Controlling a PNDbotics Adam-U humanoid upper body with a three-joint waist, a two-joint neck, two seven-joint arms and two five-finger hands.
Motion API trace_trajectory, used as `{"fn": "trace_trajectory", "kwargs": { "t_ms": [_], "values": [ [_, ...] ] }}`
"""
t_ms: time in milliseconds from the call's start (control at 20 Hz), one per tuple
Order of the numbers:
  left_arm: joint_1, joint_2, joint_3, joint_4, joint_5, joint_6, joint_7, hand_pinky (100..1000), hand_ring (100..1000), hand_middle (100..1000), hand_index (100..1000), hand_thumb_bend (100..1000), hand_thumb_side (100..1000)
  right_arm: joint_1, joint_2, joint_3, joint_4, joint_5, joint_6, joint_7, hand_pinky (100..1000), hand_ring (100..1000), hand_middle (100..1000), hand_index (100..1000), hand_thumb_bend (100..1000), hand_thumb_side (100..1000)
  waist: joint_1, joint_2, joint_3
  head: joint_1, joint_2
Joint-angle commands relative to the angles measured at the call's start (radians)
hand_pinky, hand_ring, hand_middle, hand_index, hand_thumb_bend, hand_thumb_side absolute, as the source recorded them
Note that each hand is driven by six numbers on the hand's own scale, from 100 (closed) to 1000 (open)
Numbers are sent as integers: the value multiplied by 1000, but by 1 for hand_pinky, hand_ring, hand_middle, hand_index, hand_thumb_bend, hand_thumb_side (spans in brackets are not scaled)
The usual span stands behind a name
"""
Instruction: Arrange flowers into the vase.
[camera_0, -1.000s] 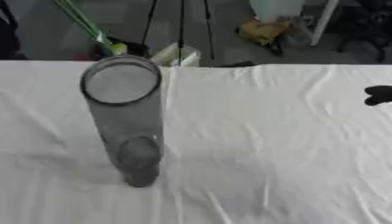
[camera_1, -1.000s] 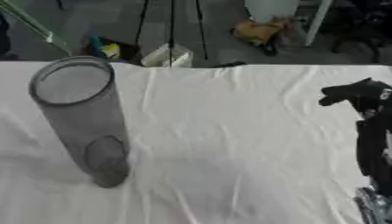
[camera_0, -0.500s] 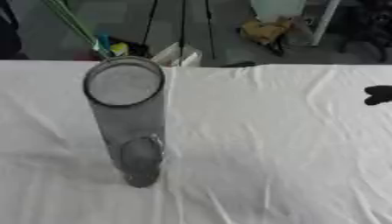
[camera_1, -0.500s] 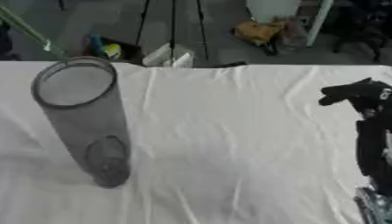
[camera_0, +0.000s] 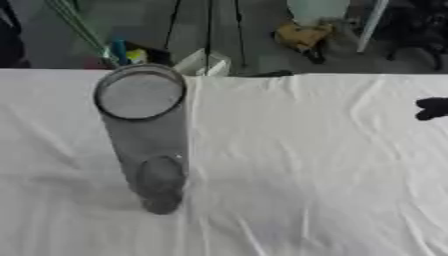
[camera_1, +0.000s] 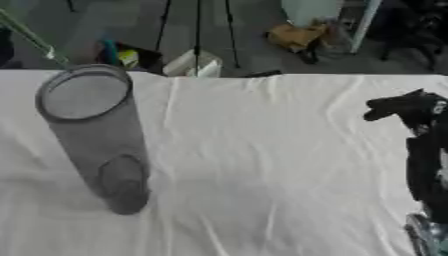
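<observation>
Right hand (camera_1: 404, 106) shows at the right edge of the frame, black, raised over the tabletop (camera_1: 262, 150); we see its fingers half open, holding nothing. Its dark arm runs down the right edge below it. We find no left hand in either view.

Compared with the earlier frames, we see the right hand in the same spot at the right edge, and the vase (camera_0: 144, 135) where it stood. The green stems (camera_0: 79, 27) at the upper left, beyond the far edge of the tabletop, sit a little differently against the vase rim than a second ago.

The vase is a tall, clear grey cylinder standing upright at the left of the white cloth, its round mouth toward us. We see nothing inside it, only its own base through the wall. We can read no label or writing anywhere.
</observation>
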Motion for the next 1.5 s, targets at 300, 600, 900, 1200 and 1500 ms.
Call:
{"fn": "trace_trajectory", "kwargs": {
  "t_ms": [300,600,900,1200,1500],
  "values": [
    [-41,17,19,1,-7,-26,4,100,100,100,151,100,727,-1,-23,-5,-14,-2,2,4,664,529,501,672,100,1000,4,-40,4,1,2],
    [-42,12,11,-5,28,-7,-8,100,100,100,151,100,745,3,-25,-7,-14,-6,5,1,665,530,502,672,100,1000,7,-51,5,1,8],
    [-42,15,6,-30,88,25,-14,100,100,100,150,100,756,7,-29,-8,-14,-11,11,-1,665,532,503,672,100,1000,13,-65,14,-5,22],
    [-35,19,17,-59,120,36,3,100,100,100,151,100,751,9,-31,-8,-14,-19,19,-4,665,534,505,673,100,1000,19,-79,20,-11,25],
    [-29,19,21,-82,146,46,6,100,100,100,151,100,754,13,-33,-10,-14,-23,22,-6,665,534,505,673,100,1000,19,-90,27,-30,34]
  ]
}}
